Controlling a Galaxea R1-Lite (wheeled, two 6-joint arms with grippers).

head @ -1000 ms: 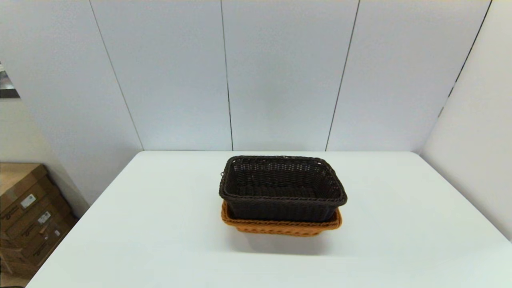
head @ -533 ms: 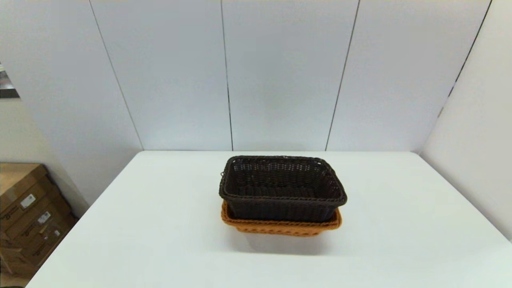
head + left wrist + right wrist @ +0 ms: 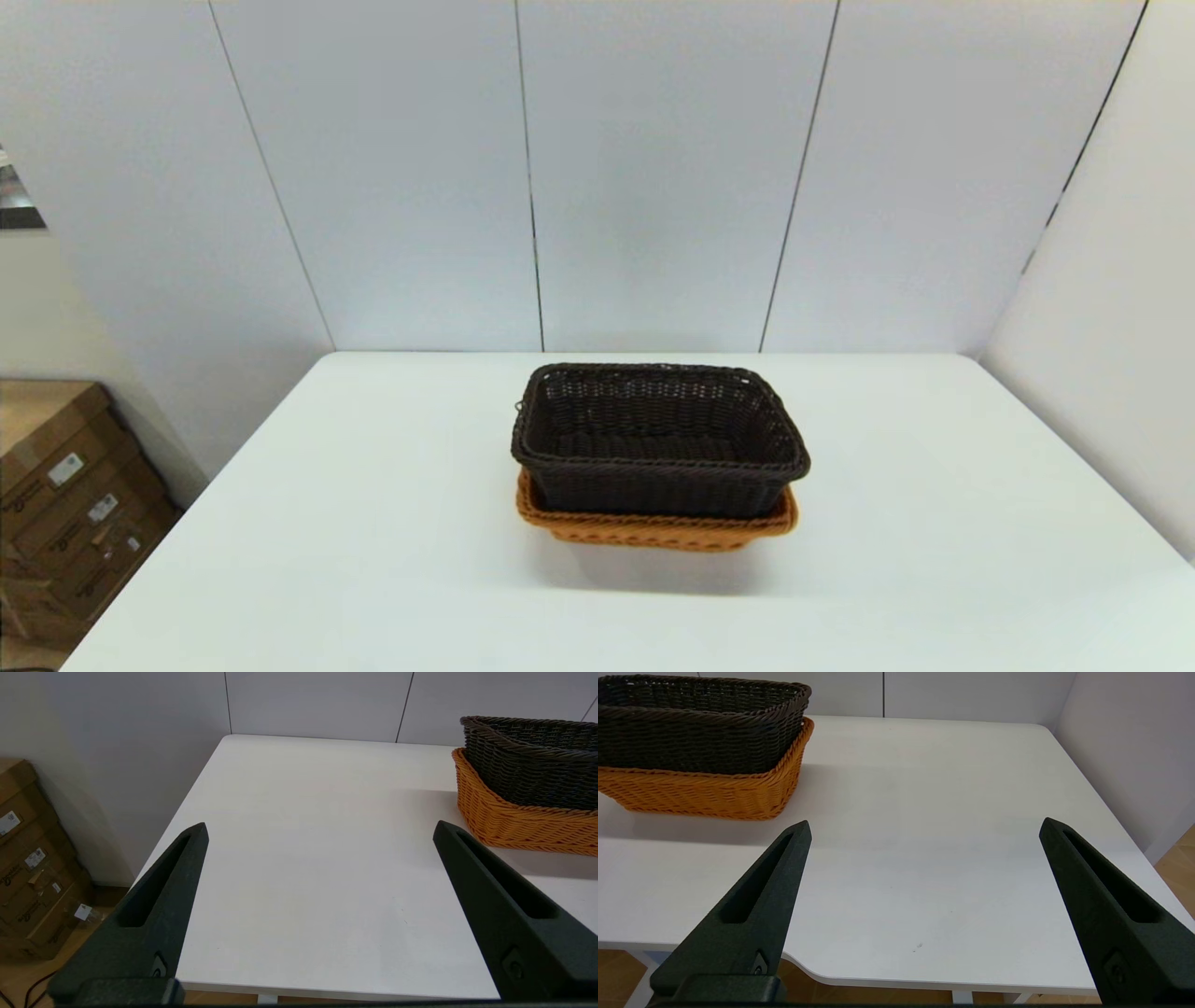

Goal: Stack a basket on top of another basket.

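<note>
The dark brown basket (image 3: 658,439) sits nested inside the shallow orange basket (image 3: 653,532) at the middle of the white table (image 3: 373,523). The dark brown basket (image 3: 532,760) and orange basket (image 3: 514,821) also show in the left wrist view, and again as the dark basket (image 3: 696,723) over the orange basket (image 3: 705,793) in the right wrist view. My left gripper (image 3: 320,830) hangs open by the table's near left edge. Over the near right edge, my right gripper (image 3: 924,828) is open too. Both hold nothing and stand well short of the baskets. Neither arm appears in the head view.
Cardboard boxes (image 3: 65,504) stand on the floor left of the table. Grey wall panels (image 3: 653,177) close off the back and the right side. The table's near right corner (image 3: 840,977) lies to the right of my right gripper.
</note>
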